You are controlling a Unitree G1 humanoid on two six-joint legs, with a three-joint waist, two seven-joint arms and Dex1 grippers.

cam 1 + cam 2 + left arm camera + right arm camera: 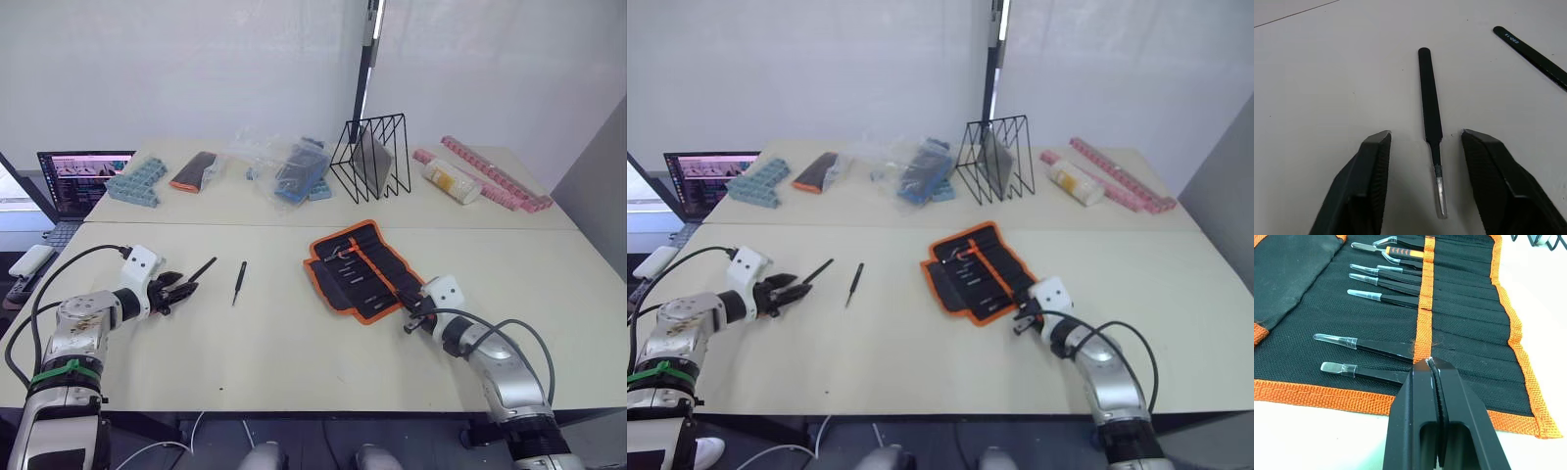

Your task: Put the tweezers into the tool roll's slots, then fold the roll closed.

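Two pale tables (294,343) stand end to end before a white wall, the far one carrying a wire rack (373,157), pill organisers (134,182) and plastic bags (294,168). On the near table the tool roll (363,268) lies unrolled, several tweezers already tucked under its orange middle stripe (1424,308). The right gripper (1431,366), jaws pressed together with nothing between them, sits at the roll's near edge. Well to the left, 2 tweezers lie loose: one (1431,110) between the left gripper (179,288)'s widely spread fingers (1369,176), another (238,281) just beyond.
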